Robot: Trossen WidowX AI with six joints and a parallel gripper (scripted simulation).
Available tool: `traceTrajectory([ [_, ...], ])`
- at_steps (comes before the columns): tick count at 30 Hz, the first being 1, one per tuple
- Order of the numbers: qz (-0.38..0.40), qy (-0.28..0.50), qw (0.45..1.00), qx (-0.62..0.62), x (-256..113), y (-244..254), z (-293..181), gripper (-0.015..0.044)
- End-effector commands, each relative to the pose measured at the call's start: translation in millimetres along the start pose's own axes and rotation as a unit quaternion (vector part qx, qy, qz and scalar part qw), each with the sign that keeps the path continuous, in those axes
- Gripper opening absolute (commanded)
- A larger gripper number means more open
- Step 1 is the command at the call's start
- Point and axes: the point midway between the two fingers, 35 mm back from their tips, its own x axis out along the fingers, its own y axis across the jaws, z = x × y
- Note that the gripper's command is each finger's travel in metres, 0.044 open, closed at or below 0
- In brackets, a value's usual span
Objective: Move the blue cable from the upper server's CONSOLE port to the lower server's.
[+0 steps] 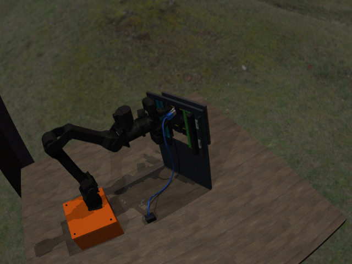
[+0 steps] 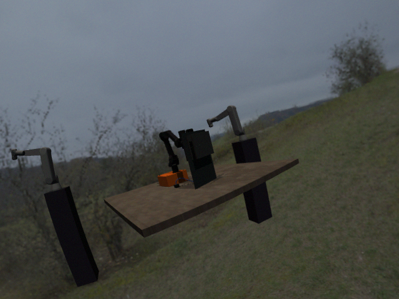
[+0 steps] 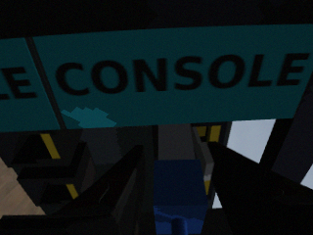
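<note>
Wooden tabletop (image 1: pixel 249 184) (image 2: pixel 193 205) extends beyond the upright panel (image 1: pixel 188 167) (image 2: pixel 206 174). Gripper (image 1: pixel 168 116) (image 3: pixel 175 151) fingers stand apart, flanking the blue plug (image 1: pixel 170 115) (image 3: pixel 179 183) with slim side room.

From here the pincer (image 1: pixel 171 111) (image 3: pixel 175 151) shows only dark fingers, their near ends cut off in the wrist view. The blue plug (image 1: pixel 170 115) (image 3: pixel 179 183) runs past that view's bottom, and the left sign is cropped. From outside, the upright panel (image 2: pixel 204 172) hides the plug.
</note>
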Motion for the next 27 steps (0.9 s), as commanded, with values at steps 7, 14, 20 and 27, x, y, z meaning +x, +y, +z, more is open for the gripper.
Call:
traceTrajectory([
  [7, 0.001, 0.0, 1.0, 0.0, -0.1, 0.5, 0.1, 0.0092],
  [14, 0.001, 0.0, 1.0, 0.0, -0.1, 0.5, 0.1, 0.0046],
  [20, 0.001, 0.0, 1.0, 0.0, -0.1, 0.5, 0.1, 0.0006],
  [27, -0.001, 0.001, 1.0, -0.001, 1.0, 0.1, 0.4, 0.0],
])
